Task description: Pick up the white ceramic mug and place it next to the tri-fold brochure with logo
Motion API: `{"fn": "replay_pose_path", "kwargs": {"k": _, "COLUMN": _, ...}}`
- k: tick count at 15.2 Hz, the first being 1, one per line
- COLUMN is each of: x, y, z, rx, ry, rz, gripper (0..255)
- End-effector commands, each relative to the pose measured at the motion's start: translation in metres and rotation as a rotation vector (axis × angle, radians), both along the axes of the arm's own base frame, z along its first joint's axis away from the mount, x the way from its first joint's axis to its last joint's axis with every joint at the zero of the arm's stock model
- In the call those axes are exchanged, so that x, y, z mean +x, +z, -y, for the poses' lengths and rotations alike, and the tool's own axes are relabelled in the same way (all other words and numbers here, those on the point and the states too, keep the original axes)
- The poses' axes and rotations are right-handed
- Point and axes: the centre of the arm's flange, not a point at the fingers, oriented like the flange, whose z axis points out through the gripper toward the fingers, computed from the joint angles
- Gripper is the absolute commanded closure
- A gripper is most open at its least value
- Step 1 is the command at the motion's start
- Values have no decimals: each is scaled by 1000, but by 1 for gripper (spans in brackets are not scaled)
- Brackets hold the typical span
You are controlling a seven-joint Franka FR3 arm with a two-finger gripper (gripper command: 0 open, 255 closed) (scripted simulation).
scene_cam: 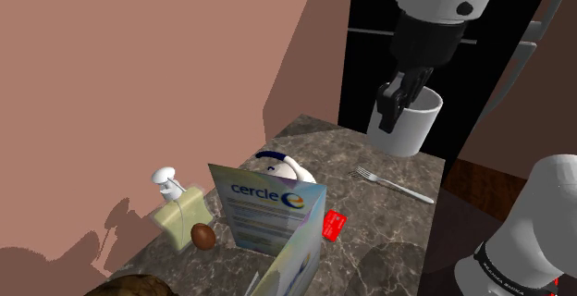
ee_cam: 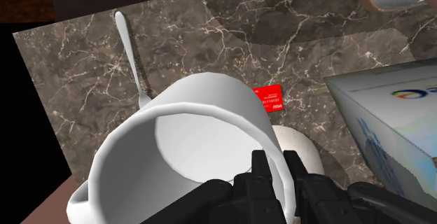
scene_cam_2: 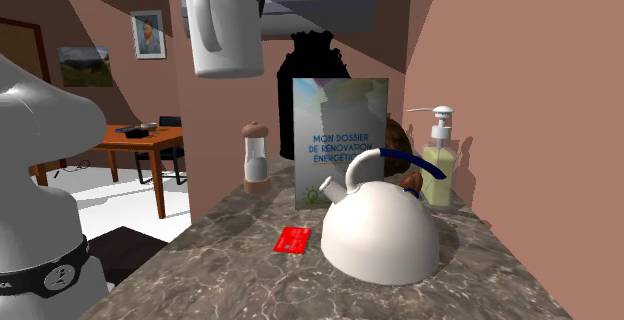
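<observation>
gripper point(scene_cam: 396, 100) clamps mug point(scene_cam: 411, 128) rim (aloft) | brochure point(scene_cam: 266, 209): "cercle", "MON DOSSIER DE RENOVATION ENERGETIQUE"

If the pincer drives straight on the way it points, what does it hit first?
Probably the counter, between the fork and the card. The mug held in the pincer would touch down first. The kettle sits close beside that line, and depth is unclear.

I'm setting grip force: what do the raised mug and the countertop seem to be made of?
The mug looks like ceramic, perhaps: plain white, smooth, thick-walled; the render leaves it open. The countertop looks like polished dark marble: pale veins across brown-grey stone.
</observation>
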Motion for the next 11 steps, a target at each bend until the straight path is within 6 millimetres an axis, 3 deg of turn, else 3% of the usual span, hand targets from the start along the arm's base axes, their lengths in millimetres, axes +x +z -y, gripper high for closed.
{"fn": "replay_pose_path", "kwargs": {"k": 1, "x": 0, "y": -10, "z": 1, "rx": 0, "ry": 0, "rz": 1, "gripper": 255}}
{"fn": "replay_pose_path", "kwargs": {"k": 11, "x": 0, "y": -63, "z": 1, "rx": 0, "ry": 0, "rz": 1, "gripper": 255}}
